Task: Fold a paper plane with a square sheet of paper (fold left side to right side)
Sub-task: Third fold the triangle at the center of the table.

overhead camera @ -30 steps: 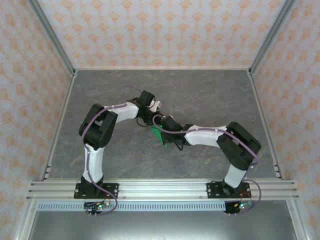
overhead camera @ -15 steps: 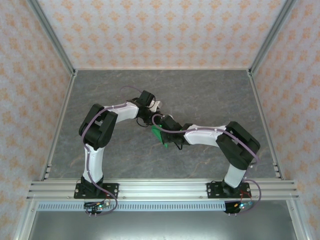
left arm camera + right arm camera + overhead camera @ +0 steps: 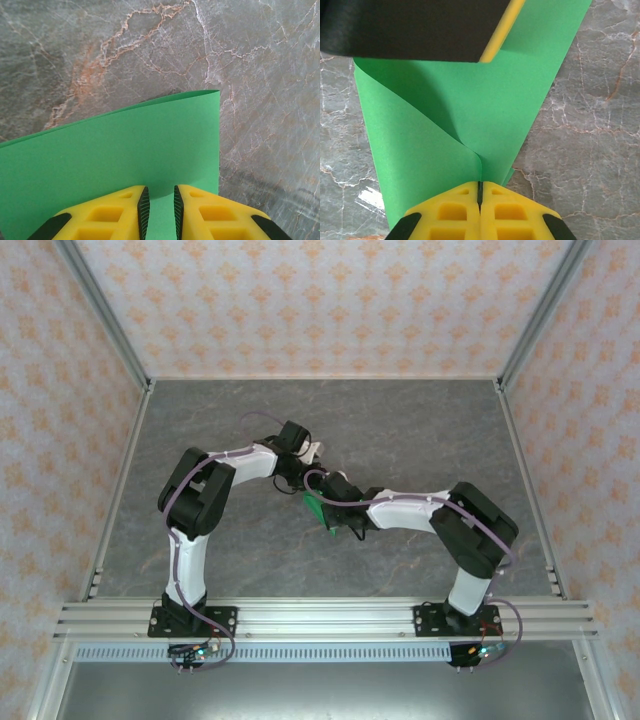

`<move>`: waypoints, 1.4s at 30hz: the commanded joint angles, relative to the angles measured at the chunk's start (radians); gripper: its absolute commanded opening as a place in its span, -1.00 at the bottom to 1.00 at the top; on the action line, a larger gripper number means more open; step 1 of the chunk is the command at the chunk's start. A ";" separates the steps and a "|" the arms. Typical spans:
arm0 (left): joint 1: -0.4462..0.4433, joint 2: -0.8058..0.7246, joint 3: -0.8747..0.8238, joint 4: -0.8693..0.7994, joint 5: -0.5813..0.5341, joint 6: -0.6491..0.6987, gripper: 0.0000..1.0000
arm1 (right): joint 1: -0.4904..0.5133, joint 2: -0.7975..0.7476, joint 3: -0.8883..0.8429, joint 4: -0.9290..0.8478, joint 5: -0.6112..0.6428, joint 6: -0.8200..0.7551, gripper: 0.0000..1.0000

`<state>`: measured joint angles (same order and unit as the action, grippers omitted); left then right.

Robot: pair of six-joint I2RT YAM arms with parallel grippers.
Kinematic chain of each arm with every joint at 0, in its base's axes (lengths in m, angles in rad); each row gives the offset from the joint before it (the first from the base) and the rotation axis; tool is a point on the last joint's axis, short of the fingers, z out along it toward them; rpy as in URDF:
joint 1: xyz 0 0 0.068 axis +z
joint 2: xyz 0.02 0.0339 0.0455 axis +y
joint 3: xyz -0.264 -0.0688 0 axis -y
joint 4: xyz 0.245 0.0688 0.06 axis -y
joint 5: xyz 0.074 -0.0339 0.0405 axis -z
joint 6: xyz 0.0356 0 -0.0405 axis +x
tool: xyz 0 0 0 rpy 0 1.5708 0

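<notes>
Right tool (image 3: 480, 192) pinching paper (image 3: 445, 130) fold, left tool (image 3: 158, 205) slightly parted

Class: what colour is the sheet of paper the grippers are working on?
The sheet of paper is plain bright green, clearest in the left wrist view.

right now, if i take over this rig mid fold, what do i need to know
Right end effector: shut, pinching a raised fold of the green sheet of paper.
Left end effector: jaws a narrow gap apart, tips over the sheet; I cannot tell whether it presses down.
Sheet: mid-table between the two arms, on the grey marble-look table.
Done: one side is lifted and curls over the rest; no flat crease yet.
Left: lay the flap down edge to edge, press the crease, then make the remaining plane folds.
</notes>
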<state>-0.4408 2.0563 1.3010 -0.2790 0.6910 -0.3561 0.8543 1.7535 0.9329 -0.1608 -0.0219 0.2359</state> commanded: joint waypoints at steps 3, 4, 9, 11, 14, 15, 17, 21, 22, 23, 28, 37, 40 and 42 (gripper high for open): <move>-0.018 0.023 -0.024 -0.063 -0.047 0.026 -0.49 | -0.006 0.027 0.023 -0.055 0.031 0.009 -1.00; -0.017 0.022 -0.025 -0.063 -0.047 0.027 -0.49 | -0.006 0.028 0.025 -0.056 0.030 0.007 -1.00; -0.018 -0.002 -0.022 -0.066 -0.036 0.024 -0.46 | -0.006 0.044 0.032 -0.067 0.024 -0.001 -1.00; -0.015 -0.023 -0.012 -0.079 -0.033 0.029 -0.44 | -0.006 0.053 0.035 -0.075 0.019 -0.007 -1.00; -0.005 -0.054 0.019 -0.116 -0.030 0.038 -0.40 | -0.006 0.063 0.034 -0.082 0.000 -0.015 -1.00; 0.001 -0.061 0.035 -0.130 -0.030 0.043 -0.37 | -0.006 0.066 0.034 -0.083 -0.006 -0.019 -1.00; 0.017 -0.071 0.066 -0.164 -0.030 0.055 -0.35 | -0.006 0.070 0.034 -0.085 -0.020 -0.024 -1.00; 0.059 -0.085 0.117 -0.217 -0.022 0.070 -0.27 | -0.006 0.079 0.034 -0.089 -0.037 -0.033 -1.00; 0.068 -0.091 0.120 -0.222 -0.022 0.071 -0.25 | -0.006 0.081 0.035 -0.090 -0.042 -0.036 -1.00; 0.079 -0.103 0.119 -0.224 -0.022 0.072 -0.24 | -0.006 0.081 0.035 -0.091 -0.045 -0.038 -1.00; 0.117 -0.207 0.042 -0.217 -0.046 0.067 -0.29 | -0.006 0.076 0.032 -0.089 -0.056 -0.044 -1.00; 0.097 -0.386 -0.282 0.026 0.044 -0.101 -0.56 | -0.006 0.077 0.024 -0.077 -0.067 -0.047 -1.00; 0.052 -0.368 -0.308 0.073 0.070 -0.131 -0.57 | -0.006 0.077 0.024 -0.076 -0.067 -0.051 -1.00; 0.027 -0.350 -0.306 0.094 0.067 -0.147 -0.57 | -0.006 0.078 0.025 -0.078 -0.070 -0.051 -1.00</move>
<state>-0.3779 1.6962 0.9955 -0.2852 0.7235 -0.4503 0.8478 1.7779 0.9680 -0.1944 -0.0467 0.1993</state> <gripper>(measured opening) 0.218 0.066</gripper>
